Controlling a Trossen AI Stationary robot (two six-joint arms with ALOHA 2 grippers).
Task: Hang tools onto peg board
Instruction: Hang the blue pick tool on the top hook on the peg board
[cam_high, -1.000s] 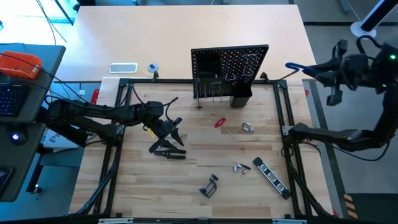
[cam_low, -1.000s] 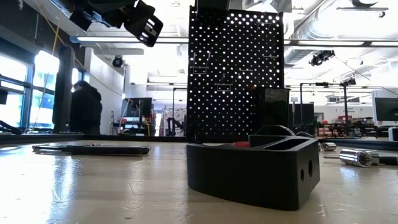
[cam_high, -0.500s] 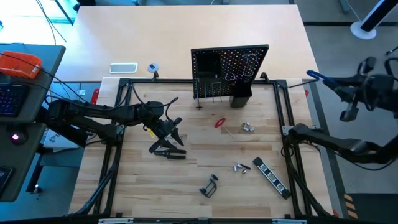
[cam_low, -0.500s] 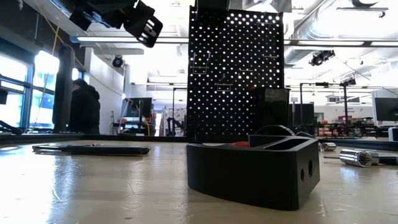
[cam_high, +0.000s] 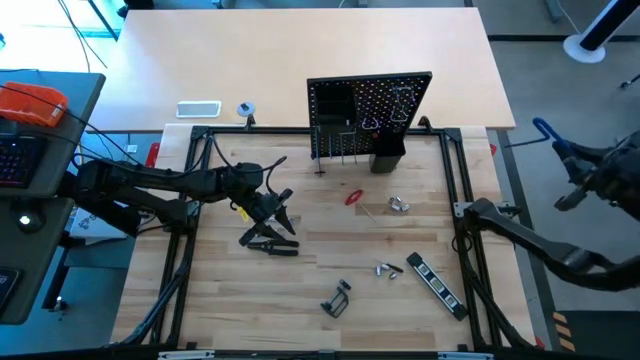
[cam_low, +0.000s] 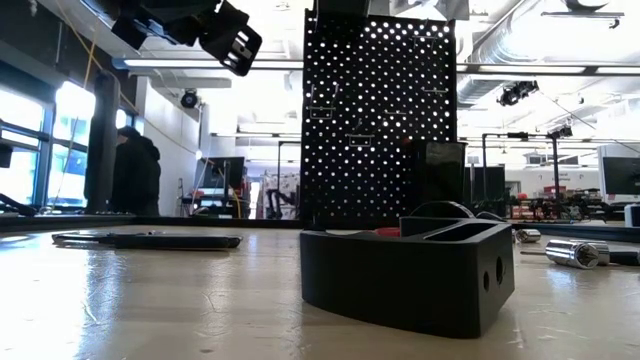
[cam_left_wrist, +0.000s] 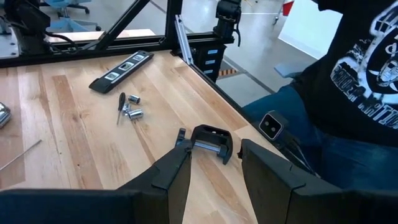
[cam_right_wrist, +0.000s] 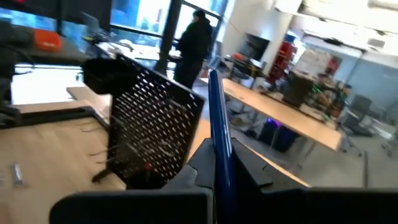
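Observation:
The peg board (cam_high: 370, 112) stands upright at the table's far middle and also shows in the low view (cam_low: 378, 120). My right gripper (cam_high: 557, 144) hovers beyond the table's right edge, shut on a blue-handled hex key (cam_high: 541, 128). My left gripper (cam_high: 283, 212) hangs open above the black pliers (cam_high: 268, 241), with nothing between its fingers (cam_left_wrist: 214, 168). On the wood lie a red screwdriver (cam_high: 354, 197), sockets (cam_high: 398, 205), a black striped bar (cam_high: 437, 283) and a black clamp (cam_high: 337, 298), which fills the front of the low view (cam_low: 400, 272). My right gripper pinches the hex key's blue handle (cam_right_wrist: 219, 163) between its two fingers (cam_right_wrist: 249, 171). The handle lies along the fingers and sticks out past their tips toward the peg board. The key is lifted clear of everything.
Black frame rails (cam_high: 462, 190) run around the wooden top. A white rectangle (cam_high: 198, 109) and a small tape roll (cam_high: 246, 109) lie behind the far rail. A person in a dark shirt (cam_left_wrist: 354, 81) sits close to the table's near edge. A small black bin (cam_high: 388, 156) sits at the board's foot.
My right gripper has swung away from the peg board toward the table's right edge and past it, and has also turned. It stays shut on the blue-handled hex key, which has travelled with it.

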